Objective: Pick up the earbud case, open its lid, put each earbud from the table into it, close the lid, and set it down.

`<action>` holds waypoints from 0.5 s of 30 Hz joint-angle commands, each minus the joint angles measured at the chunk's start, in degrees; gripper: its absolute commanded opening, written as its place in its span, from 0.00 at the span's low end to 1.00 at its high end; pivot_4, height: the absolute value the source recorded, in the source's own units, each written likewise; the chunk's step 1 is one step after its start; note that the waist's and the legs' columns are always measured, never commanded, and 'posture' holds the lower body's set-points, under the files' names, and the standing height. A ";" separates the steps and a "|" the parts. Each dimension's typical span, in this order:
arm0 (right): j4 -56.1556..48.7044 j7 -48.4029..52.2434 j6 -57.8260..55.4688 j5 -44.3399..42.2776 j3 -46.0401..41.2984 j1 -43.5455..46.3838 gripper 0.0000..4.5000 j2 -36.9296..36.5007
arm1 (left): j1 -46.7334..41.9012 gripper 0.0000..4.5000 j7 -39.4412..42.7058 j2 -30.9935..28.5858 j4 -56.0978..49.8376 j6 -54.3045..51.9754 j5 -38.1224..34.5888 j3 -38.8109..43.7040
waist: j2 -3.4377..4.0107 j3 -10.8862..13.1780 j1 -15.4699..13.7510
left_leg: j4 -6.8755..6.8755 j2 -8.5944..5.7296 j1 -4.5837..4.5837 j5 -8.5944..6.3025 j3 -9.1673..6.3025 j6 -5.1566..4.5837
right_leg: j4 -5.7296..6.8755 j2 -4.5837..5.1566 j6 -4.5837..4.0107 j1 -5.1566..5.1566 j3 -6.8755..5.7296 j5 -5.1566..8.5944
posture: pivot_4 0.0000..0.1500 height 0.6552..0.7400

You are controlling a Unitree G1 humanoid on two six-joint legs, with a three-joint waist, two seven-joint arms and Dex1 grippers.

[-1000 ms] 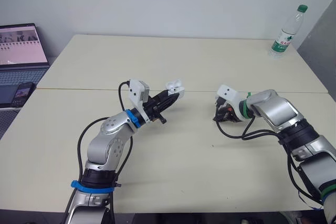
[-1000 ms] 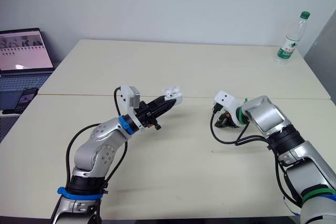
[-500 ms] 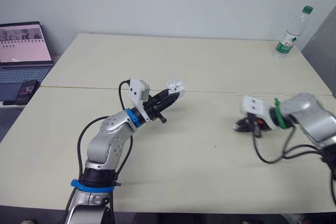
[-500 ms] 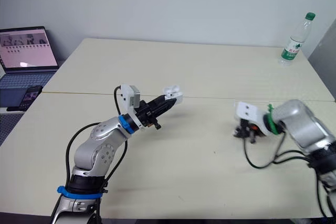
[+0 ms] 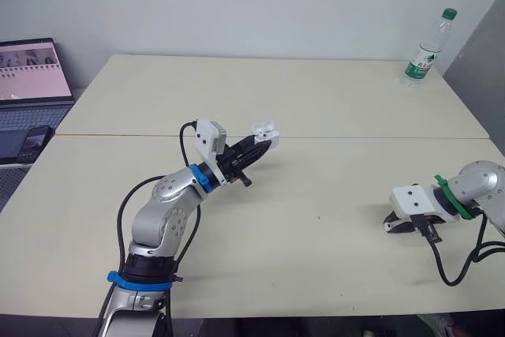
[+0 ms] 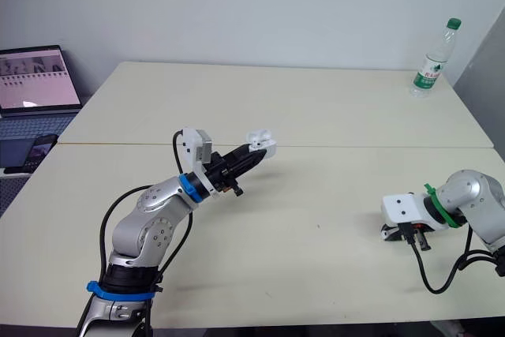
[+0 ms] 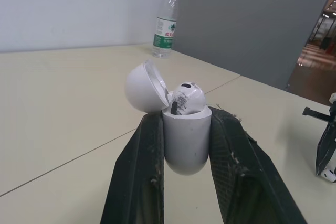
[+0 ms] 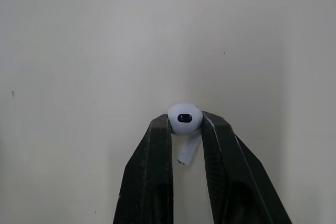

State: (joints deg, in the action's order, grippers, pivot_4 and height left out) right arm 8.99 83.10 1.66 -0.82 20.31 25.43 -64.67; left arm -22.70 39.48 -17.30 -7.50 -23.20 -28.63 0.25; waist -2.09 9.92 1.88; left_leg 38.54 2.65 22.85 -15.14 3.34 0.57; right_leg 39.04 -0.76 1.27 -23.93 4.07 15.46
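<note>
- earbud case (image 7: 186, 148) upright, clamped in our left gripper (image 7: 186, 116), lid (image 7: 139, 85) open, one earbud (image 7: 188, 95) seated.
- our right gripper (image 8: 185, 123) pinches the second earbud (image 8: 185, 117), stem back between fingers (image 8: 157, 171).

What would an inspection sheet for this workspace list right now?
Surface: pale beige table, two tops joined at a seam.
Job's things: white rounded plastic earbud case, lid open, one white earbud seated inside; second white earbud outside the case.
Clutter: clear plastic water bottle with green cap, far right corner.
Grippers: left gripper clamps the case above the table; right gripper pinches the second earbud, low near the right edge.
Cables: black cables loop at both wrists.
Surroundings: open laptop and dark phone left of the table; plain wall.
</note>
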 commanded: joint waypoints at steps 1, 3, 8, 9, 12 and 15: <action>-1.40 0.96 -2.63 1.73 -1.44 0.59 0.32 -0.83 | -0.50 0.17 0.34 -0.20 -2.33 0.54 -0.44 0.21 | 0.00 0.00 -0.05 | 0.04 0.00 0.01 0.00 -0.01 0.00 | -0.01 0.01 0.00 0.02 0.00 0.00 | 1.00 0.95; -3.70 -0.23 -6.04 2.68 -2.05 -0.48 0.48 -1.26 | -0.14 0.17 0.32 -0.22 -2.58 0.51 -0.44 0.14 | 0.00 0.00 -0.06 | 0.16 0.02 0.01 -0.01 -0.08 0.00 | -0.02 0.03 0.01 0.12 -0.01 0.00 | 1.00 0.95; -11.86 -2.45 -14.68 5.63 -3.26 -2.56 0.80 -2.38 | 0.09 0.17 0.20 -0.22 -2.74 0.34 -0.49 0.05 | 0.00 0.00 -0.04 | 0.22 0.03 -0.04 -0.01 -0.13 0.00 | -0.01 0.07 0.06 0.21 -0.01 -0.03 | 1.00 0.95; -13.41 -2.73 -15.77 6.21 -3.41 -2.88 0.80 -2.65 | 0.09 0.17 0.18 -0.21 -2.74 0.32 -0.49 0.05 | 0.00 0.00 -0.04 | 0.23 0.03 -0.04 -0.01 -0.14 0.00 | 0.00 0.07 0.07 0.21 -0.01 -0.03 | 1.00 0.95; -20.98 -3.62 -24.94 9.44 -3.18 -3.83 0.80 -4.18 | 0.22 0.17 0.07 -0.02 -2.76 0.37 -0.43 -0.10 | 0.02 0.00 -0.07 | 0.25 0.02 -0.03 0.00 -0.14 0.00 | 0.01 0.07 0.09 0.21 -0.03 -0.05 | 1.00 0.95; -27.41 -3.22 -34.30 11.43 -2.46 -4.73 0.80 -5.59 | 0.43 0.17 -0.25 0.30 -3.01 0.29 -0.47 -0.24 | 0.02 0.00 -0.06 | 0.25 0.03 -0.02 -0.01 -0.14 0.00 | 0.00 0.08 0.09 0.19 -0.02 -0.05 | 1.00 0.95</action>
State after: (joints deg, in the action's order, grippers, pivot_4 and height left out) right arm -14.68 79.83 -27.76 8.93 19.03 20.83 -68.65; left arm -22.19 39.38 -17.45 -7.68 -23.37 -28.64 0.23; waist -2.07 9.92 1.82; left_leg 38.79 2.69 22.83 -15.15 3.19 0.57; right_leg 39.04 -0.68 1.35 -23.73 4.04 15.41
